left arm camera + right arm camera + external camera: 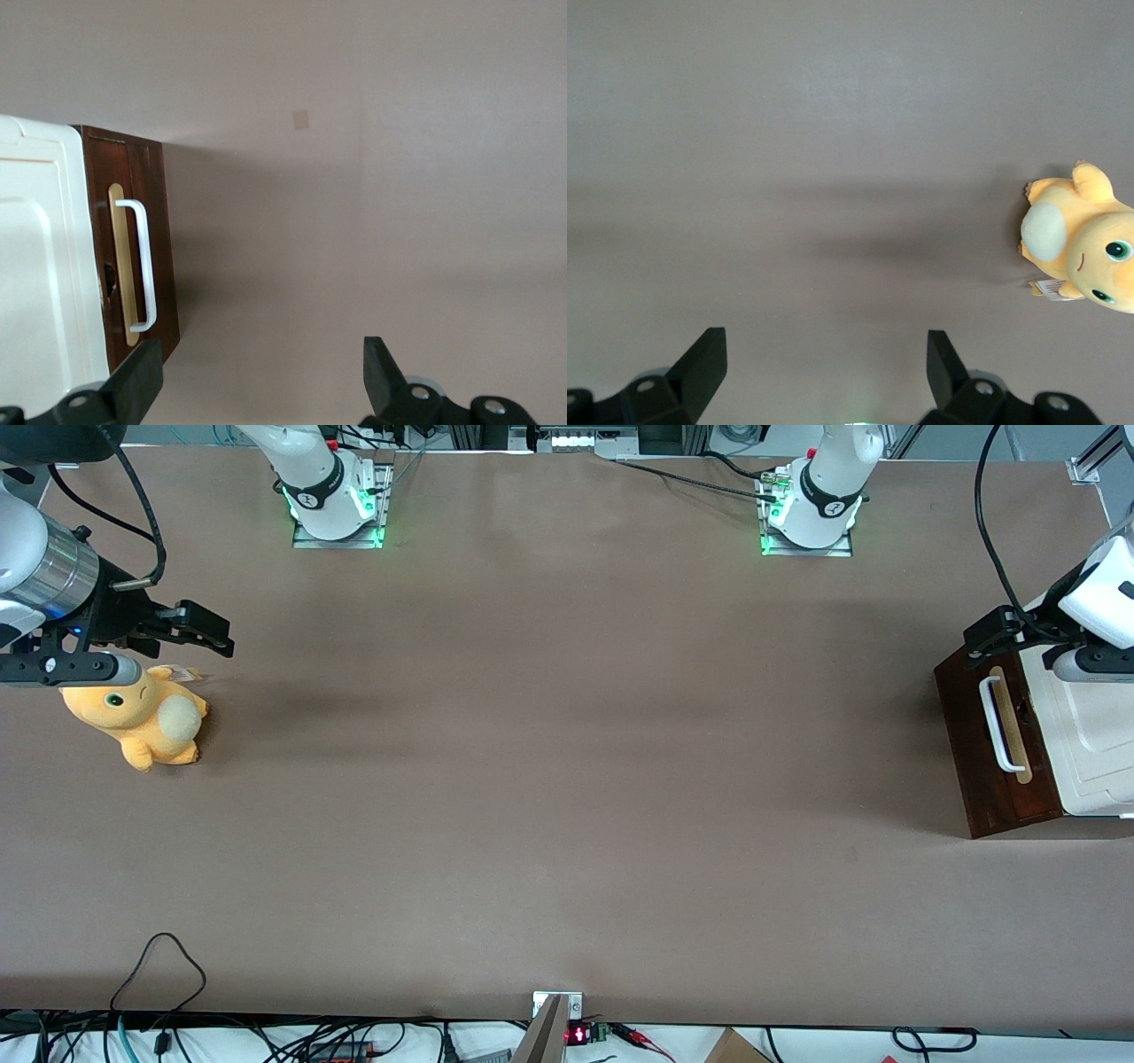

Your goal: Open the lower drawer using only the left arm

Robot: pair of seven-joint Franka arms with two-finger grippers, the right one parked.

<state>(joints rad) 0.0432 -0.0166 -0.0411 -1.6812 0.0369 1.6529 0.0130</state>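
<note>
The lower drawer (997, 748) is seen shut at the working arm's end of the table, its handle (996, 724) untouched. Above it the gripper (261, 376) is held wide open, empty. Reaching, grasping and pulling remain.

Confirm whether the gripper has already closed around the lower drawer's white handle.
No: in the left wrist view the gripper is open above the table, its fingers clear of the white handle on the lower drawer.
</note>
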